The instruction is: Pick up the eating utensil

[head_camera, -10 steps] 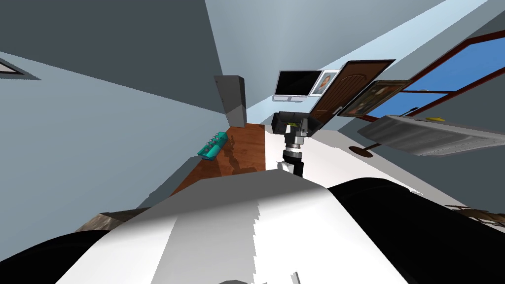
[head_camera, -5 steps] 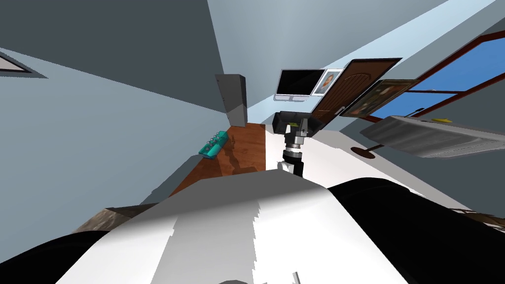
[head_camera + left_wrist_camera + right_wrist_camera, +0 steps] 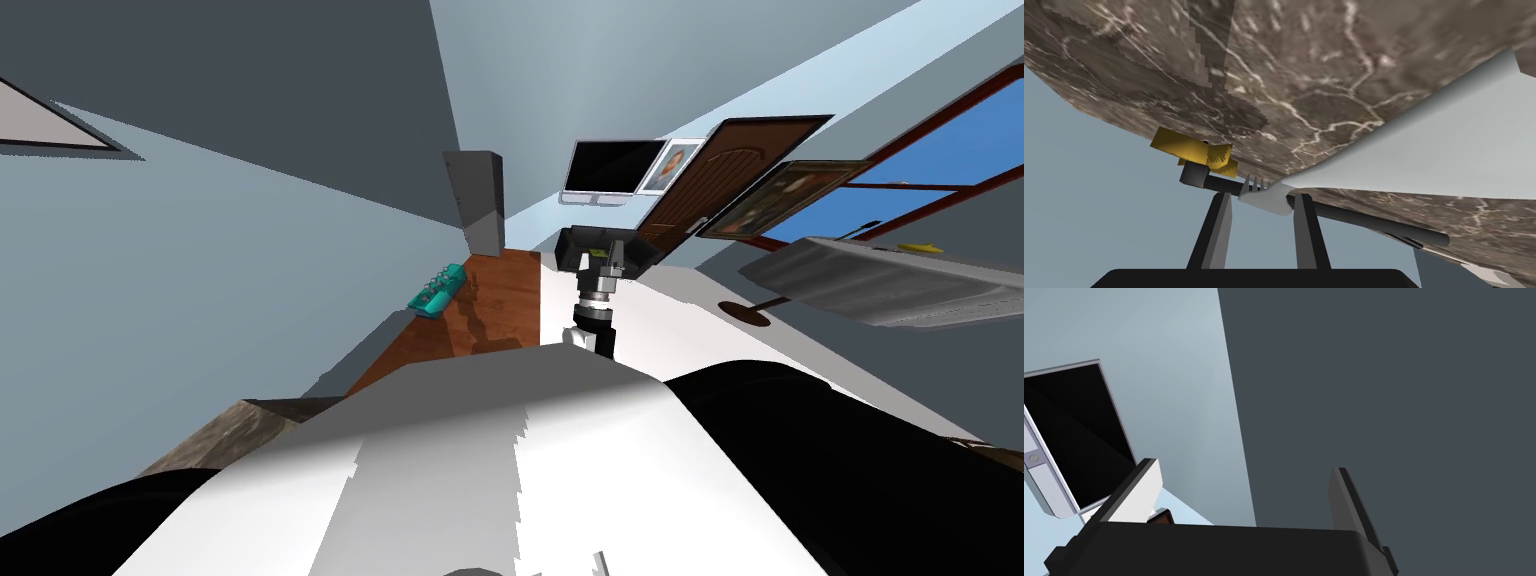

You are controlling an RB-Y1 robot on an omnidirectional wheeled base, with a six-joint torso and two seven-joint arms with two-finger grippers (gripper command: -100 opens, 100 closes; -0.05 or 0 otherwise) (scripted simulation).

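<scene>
In the left wrist view, a pale grey fork (image 3: 1268, 201) with short tines sits between the fingers of my left gripper (image 3: 1263, 210). The fingers stand narrow and press its sides. A dark bar (image 3: 1374, 223) runs across just past the fingertips, and I cannot tell whether it is the fork's handle. Its far end is beside a yellow block (image 3: 1191, 151). A brown marbled surface (image 3: 1324, 75) lies beyond them. My right gripper (image 3: 597, 240) is held up in front of my chest, and its fingers (image 3: 1141, 488) stand wide apart around nothing.
A teal object (image 3: 437, 291) lies on a reddish wooden top (image 3: 505, 300) ahead, with a grey cabinet (image 3: 480, 200) behind it. At the right stands a grey pedestal table (image 3: 880, 280) with a yellow thing (image 3: 918, 247) on it. A marbled surface (image 3: 225, 435) shows at lower left.
The whole head view has drifted a little to the right, so I have turned. More of the marbled surface shows at lower left. The right arm keeps its pose.
</scene>
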